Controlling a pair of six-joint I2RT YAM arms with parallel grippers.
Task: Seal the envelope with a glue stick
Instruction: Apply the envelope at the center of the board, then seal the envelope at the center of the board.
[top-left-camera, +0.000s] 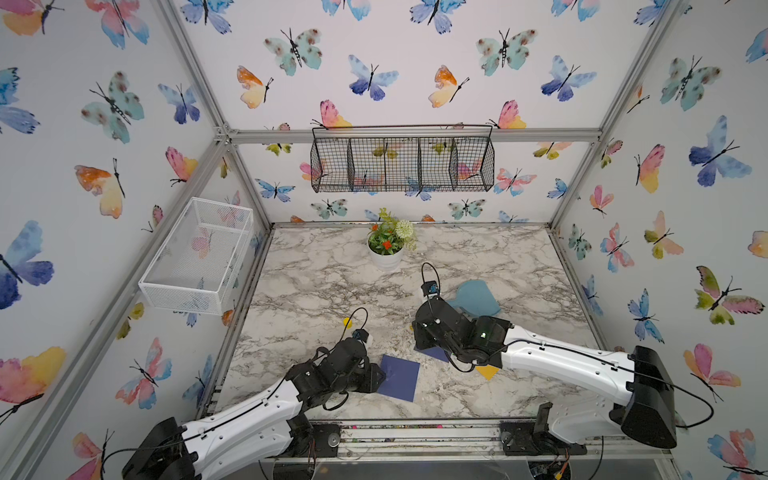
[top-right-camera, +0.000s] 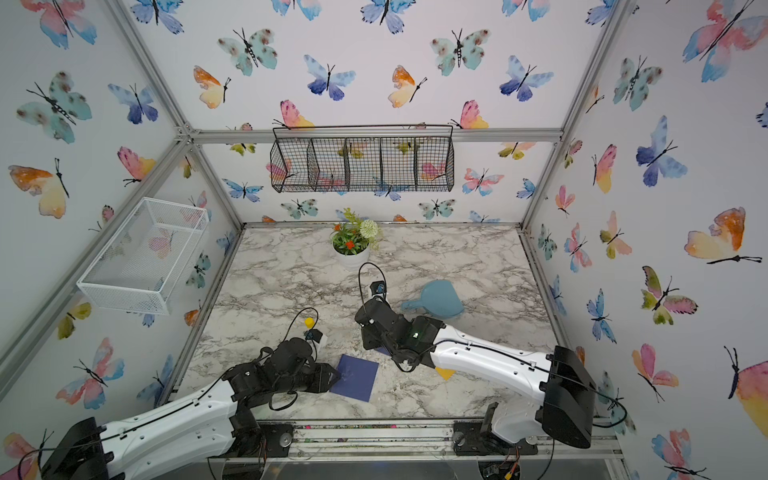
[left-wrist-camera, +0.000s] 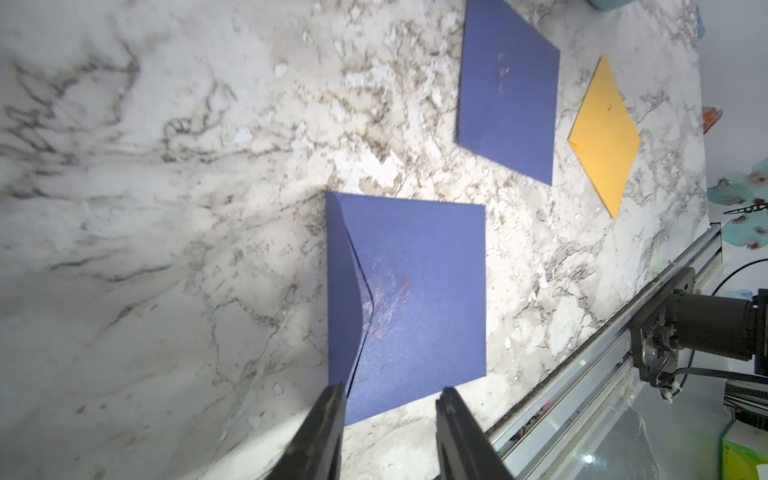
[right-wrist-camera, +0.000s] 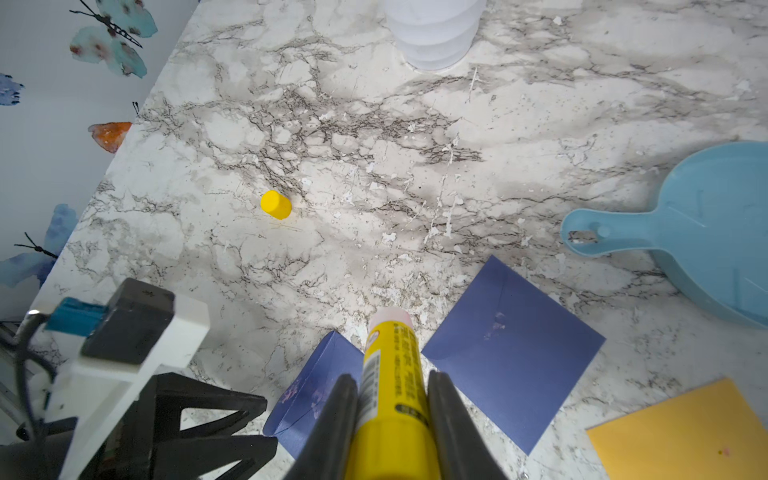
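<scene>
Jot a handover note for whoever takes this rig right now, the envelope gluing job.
Left gripper: open, fingers at the edge of the near blue envelope, holding nothing.
Right gripper: shut on the glue stick, uncapped.
Yellow cap lies loose on the table.
Done: cap off, flap folded over.
To do: cannot tell whether the flap is stuck; likely press it, recap.

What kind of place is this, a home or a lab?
Probably a staged robot test booth: butterfly-papered panels in an aluminium frame, a marble-look tabletop, and a left arm and right arm mounted at its front.
</scene>
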